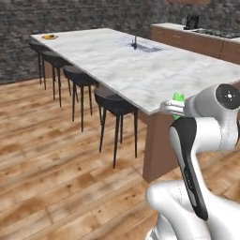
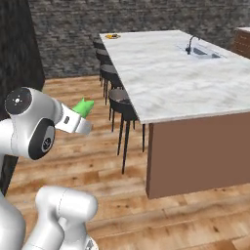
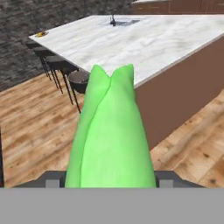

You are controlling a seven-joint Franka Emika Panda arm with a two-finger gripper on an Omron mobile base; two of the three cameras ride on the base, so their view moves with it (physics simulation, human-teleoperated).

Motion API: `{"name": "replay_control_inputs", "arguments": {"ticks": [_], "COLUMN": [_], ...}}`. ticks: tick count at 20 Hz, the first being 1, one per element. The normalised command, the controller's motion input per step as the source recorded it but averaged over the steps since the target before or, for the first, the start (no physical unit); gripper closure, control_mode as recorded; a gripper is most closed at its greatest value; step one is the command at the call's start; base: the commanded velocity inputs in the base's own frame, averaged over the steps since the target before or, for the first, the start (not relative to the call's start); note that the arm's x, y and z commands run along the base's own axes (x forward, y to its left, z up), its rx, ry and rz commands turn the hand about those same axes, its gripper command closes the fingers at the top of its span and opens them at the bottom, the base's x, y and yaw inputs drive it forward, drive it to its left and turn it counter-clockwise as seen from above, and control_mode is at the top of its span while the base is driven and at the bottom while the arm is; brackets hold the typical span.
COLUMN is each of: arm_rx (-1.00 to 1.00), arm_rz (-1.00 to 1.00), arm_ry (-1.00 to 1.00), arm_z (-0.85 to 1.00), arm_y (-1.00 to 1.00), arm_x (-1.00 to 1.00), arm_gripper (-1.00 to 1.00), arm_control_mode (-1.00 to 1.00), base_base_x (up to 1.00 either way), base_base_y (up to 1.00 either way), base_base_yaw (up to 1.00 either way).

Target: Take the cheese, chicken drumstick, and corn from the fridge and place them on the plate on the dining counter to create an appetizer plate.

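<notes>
1. Corn (image 3: 111,131) clamped in gripper (image 3: 107,180), carried in the air, off every surface; long axis in line with the fingers, husk tip pointing forward, away from the hand.
2. Bright green, glossy, smooth husk, tapering to a split two-point tip; base hidden between the fingers.
3. Gripper closed on the corn at its lower end; only dark finger stubs visible either side of the husk in the hand view. Green tip also sticking out past the fingertips.
4. Key relation: plate (image 1: 49,36) well apart from the corn, at the far end of the dining counter (image 1: 140,65), on the stool-side edge. Also seen as a small orange-rimmed disc (image 2: 113,35) (image 3: 41,33). Something yellowish on it, too small to identify.
5. Judgement: arm near the counter's close corner, plate out of reach from here; base drive along the stool side needed before any placing.
6. Counter: white grey-veined marble slab on a brown wood base, sink (image 1: 136,45) set in by the long side opposite the stools.
7. Dark round stools (image 1: 115,105) lined under the long edge; plank wood floor.
</notes>
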Motion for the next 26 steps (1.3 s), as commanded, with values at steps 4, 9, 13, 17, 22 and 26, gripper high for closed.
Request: {"name": "replay_control_inputs", "arguments": {"ticks": [4, 9, 13, 17, 22, 26], "arm_rx": [0.00, 0.00, 0.00, 0.00, 0.00, 0.00], "arm_rz": [0.00, 0.00, 0.00, 0.00, 0.00, 0.00], "arm_ry": [0.00, 0.00, 0.00, 0.00, 0.00, 0.00], "arm_z": [0.00, 0.00, 0.00, 0.00, 0.00, 0.00], "arm_y": [0.00, 0.00, 0.00, 0.00, 0.00, 0.00], "arm_x": [0.00, 0.00, 0.00, 0.00, 0.00, 0.00], "arm_gripper": [1.00, 1.00, 1.00, 1.00, 1.00, 1.00], "arm_control_mode": [1.00, 1.00, 1.00, 1.00, 1.00, 1.00], "base_base_x": [0.00, 0.45, 0.97, 1.00, 1.00, 1.00], "base_base_y": [0.53, 0.22, -0.01, -0.34, -0.35, -0.46], "base_base_yaw": [0.52, 0.47, 0.34, 0.18, 0.06, 0.07]}}
